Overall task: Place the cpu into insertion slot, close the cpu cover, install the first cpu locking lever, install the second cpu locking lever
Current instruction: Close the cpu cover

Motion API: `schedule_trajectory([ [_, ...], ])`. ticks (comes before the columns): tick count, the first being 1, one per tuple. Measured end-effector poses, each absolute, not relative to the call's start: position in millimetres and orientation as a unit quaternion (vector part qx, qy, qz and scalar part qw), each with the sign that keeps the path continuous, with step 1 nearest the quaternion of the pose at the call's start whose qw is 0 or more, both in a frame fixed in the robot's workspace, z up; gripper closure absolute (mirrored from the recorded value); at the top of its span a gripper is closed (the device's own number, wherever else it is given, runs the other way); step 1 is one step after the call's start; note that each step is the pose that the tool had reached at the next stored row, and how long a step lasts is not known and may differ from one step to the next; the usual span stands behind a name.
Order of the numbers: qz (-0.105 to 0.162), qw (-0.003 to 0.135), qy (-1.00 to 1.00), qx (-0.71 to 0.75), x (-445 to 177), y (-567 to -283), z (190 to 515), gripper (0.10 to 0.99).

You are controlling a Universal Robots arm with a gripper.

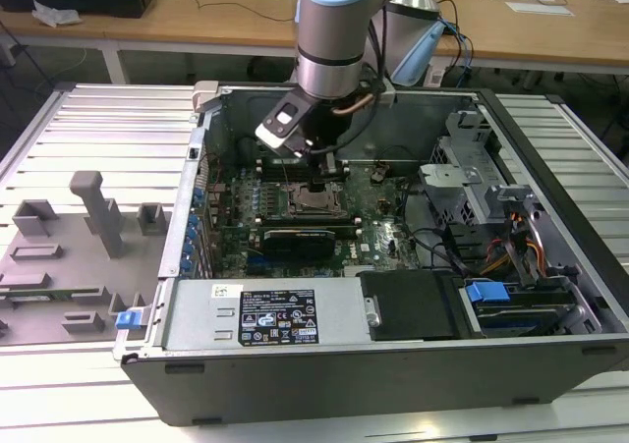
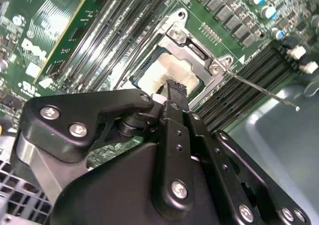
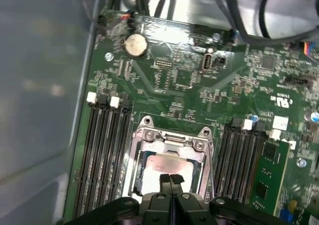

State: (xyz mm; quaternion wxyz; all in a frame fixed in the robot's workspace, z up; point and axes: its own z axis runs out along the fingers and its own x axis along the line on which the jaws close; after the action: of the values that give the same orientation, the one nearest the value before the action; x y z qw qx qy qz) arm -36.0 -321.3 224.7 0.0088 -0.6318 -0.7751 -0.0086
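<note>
Setting: open computer case (image 1: 295, 374) on a slatted metal table (image 1: 79, 129).
Hidden: the gripper (image 3: 170, 179) body cuts off the near edge of the insertion slot (image 3: 141, 170); whether the cpu cover (image 3: 169, 144) lies flat is unclear.
Tool: fingers pressed together, holding nothing.
Chip: the cpu (image 3: 169, 164) sits in the slot, directly under the fingertips; contact unclear.

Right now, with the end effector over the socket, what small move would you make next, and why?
I'd likely lift slightly, straight up. The cpu lies in the insertion slot, the cpu cover appears down around it, and the shut end effector sits at its edge. In the second wrist view a thin lever rod juts free, apparently unlatched.
</note>
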Motion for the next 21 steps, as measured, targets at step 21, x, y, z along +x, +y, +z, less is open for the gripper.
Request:
schedule_trajectory([
  [21, 0.004, 0.001, -0.888, -0.46, -36.0, -321.3, 224.4, 0.98],
])
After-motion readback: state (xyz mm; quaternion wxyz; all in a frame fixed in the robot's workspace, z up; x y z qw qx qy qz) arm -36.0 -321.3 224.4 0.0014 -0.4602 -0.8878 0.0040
